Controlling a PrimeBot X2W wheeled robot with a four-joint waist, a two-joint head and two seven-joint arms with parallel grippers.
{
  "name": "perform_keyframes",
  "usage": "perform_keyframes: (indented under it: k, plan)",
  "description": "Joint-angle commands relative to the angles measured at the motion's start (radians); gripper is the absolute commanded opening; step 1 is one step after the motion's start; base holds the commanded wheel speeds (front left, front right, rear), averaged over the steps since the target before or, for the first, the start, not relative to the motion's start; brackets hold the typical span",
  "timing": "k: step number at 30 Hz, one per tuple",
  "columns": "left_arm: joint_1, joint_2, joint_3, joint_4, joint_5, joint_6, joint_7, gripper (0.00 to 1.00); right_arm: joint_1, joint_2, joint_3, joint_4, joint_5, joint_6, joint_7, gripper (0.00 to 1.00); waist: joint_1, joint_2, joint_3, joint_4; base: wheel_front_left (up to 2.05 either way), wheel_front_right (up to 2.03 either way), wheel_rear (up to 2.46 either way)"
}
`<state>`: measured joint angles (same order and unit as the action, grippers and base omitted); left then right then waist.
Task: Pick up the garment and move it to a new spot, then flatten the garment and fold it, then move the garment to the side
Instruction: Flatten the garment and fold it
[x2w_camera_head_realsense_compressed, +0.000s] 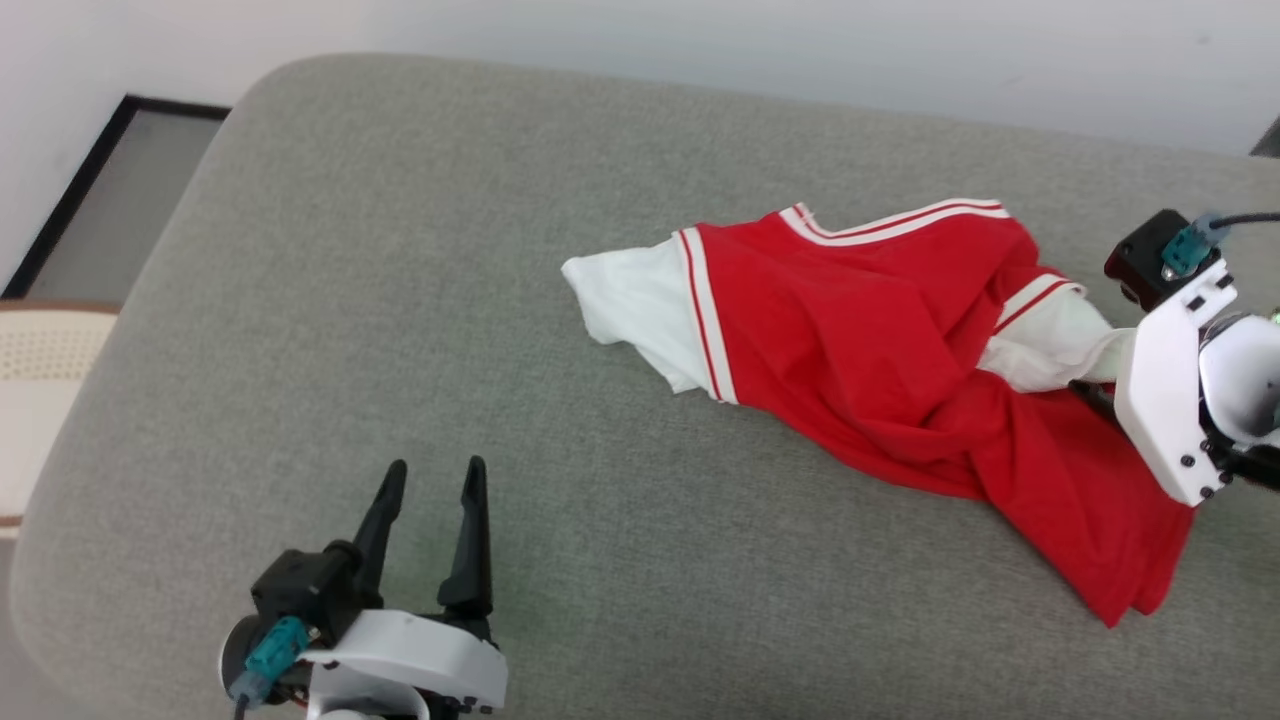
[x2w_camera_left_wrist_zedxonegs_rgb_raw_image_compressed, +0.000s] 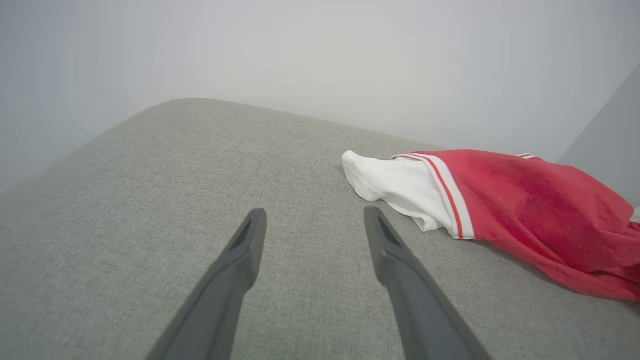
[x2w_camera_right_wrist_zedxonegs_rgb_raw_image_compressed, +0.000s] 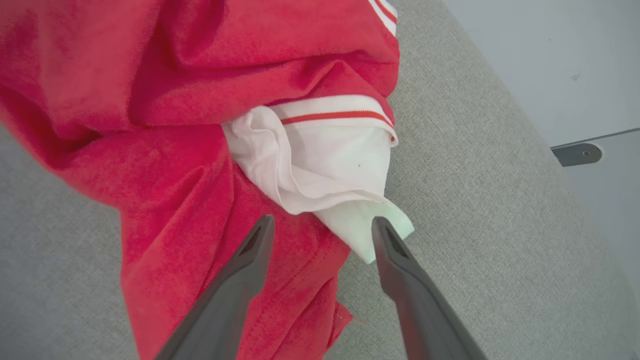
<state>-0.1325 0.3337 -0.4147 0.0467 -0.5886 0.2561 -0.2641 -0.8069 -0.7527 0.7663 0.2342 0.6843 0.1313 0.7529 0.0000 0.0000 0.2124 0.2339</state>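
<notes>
The garment (x2w_camera_head_realsense_compressed: 860, 340) lies crumpled on the grey cushion (x2w_camera_head_realsense_compressed: 400, 300), red with white sleeves and red-and-white striped trim; its chest lettering is hidden in the folds. One white sleeve (x2w_camera_head_realsense_compressed: 635, 300) points left, and the other sleeve (x2w_camera_right_wrist_zedxonegs_rgb_raw_image_compressed: 330, 170) is bunched at the right. My right gripper (x2w_camera_right_wrist_zedxonegs_rgb_raw_image_compressed: 322, 220) is open, its fingers standing either side of that right sleeve's tip; I cannot tell whether they touch it. In the head view its white wrist housing (x2w_camera_head_realsense_compressed: 1165, 400) covers most of the fingers. My left gripper (x2w_camera_head_realsense_compressed: 435, 468) is open and empty over bare cushion, well short of the left sleeve (x2w_camera_left_wrist_zedxonegs_rgb_raw_image_compressed: 395, 185).
The cushion's rounded edges fall away at the left and front. A white wall (x2w_camera_head_realsense_compressed: 700, 40) runs behind it. A dark-framed panel (x2w_camera_head_realsense_compressed: 120, 200) and a cream perforated object (x2w_camera_head_realsense_compressed: 40, 350) sit beyond the left edge. A metal fitting (x2w_camera_right_wrist_zedxonegs_rgb_raw_image_compressed: 575, 155) shows low on the wall.
</notes>
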Motion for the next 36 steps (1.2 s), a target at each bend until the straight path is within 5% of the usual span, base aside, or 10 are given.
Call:
perform_keyframes:
  k: [1,12,14,15,27,36]
  plan:
    - [0.007,-0.007,0.004,0.0,0.013,-0.008,0.0,1.0,-0.018,-0.008,0.013,0.003,0.009,-0.001,0.002,1.0,0.0,0.0,0.026,0.024,0.0,0.0,0.0]
    - [0.01,-0.089,0.076,0.037,0.067,-0.09,0.0,1.0,-0.133,-0.033,0.183,0.073,0.06,-0.001,-0.019,0.95,0.0,0.0,0.072,0.046,0.0,0.0,0.0]
    - [0.011,-0.099,0.088,0.045,0.077,-0.101,0.0,1.0,-0.146,-0.039,0.205,0.078,0.066,-0.001,-0.03,0.18,0.0,0.0,0.077,0.045,0.0,0.0,0.0]
    - [0.012,-0.102,0.093,0.048,0.08,-0.108,0.0,1.0,-0.152,-0.042,0.217,0.08,0.062,-0.001,-0.037,0.0,0.0,0.0,0.078,0.044,0.0,0.0,0.0]
    - [0.01,-0.144,0.14,0.082,0.118,-0.158,0.0,1.0,-0.228,-0.019,0.178,0.197,0.052,-0.001,-0.22,0.0,0.0,0.0,0.074,0.011,0.0,0.0,0.0]
    - [0.018,-0.15,0.164,0.076,0.137,-0.175,0.0,1.0,-0.25,-0.026,-0.016,0.329,0.031,-0.001,-0.347,0.0,0.0,0.0,0.079,-0.018,0.0,0.0,0.0]
